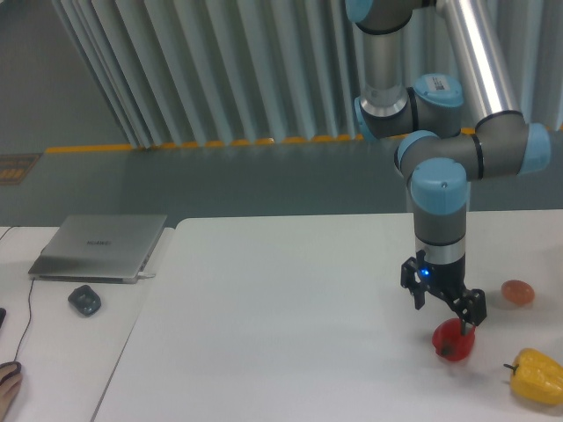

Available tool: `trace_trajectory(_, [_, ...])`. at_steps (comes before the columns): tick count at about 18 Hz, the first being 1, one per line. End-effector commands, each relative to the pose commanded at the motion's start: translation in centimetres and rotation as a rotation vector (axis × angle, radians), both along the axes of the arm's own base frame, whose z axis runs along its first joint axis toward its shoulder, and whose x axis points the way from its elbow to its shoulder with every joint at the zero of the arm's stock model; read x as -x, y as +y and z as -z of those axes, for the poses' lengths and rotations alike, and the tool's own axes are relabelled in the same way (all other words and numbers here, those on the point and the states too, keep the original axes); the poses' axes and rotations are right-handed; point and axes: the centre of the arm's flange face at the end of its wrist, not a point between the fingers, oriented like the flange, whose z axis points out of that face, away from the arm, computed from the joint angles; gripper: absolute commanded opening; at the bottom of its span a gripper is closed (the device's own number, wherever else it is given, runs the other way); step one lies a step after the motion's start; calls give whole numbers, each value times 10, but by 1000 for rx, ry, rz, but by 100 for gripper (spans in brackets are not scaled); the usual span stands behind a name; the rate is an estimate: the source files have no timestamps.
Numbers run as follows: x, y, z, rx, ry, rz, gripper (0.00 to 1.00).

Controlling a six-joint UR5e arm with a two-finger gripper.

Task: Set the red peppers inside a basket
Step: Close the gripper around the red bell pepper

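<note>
The end effector (444,312) hangs right over the red pepper (453,341), its fingers spread apart and pointing down, the nearer one overlapping the pepper's top edge in this view. Nothing is gripped yet. The pepper sits on the white desk (290,325) near its right side, with a yellow pepper (537,376) just to its right and a small orange-brown egg shape (518,292) further back.

This looks like the approach to the pick. To do it well, the arm should centre the open fingers on the pepper's widest part, one on each side, and drop low enough to close below the bulge; the skin is glossy and lumpy, so a high pinch could squirt it out sideways. Whether the fingers actually straddle it or sit slightly behind is hard to judge from this angle. No basket is in view.
</note>
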Motion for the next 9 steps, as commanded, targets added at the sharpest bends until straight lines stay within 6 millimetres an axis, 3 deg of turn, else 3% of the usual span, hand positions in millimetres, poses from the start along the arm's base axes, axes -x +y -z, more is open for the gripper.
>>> trace_trajectory(9, [7, 3, 16, 19, 14, -5, 100])
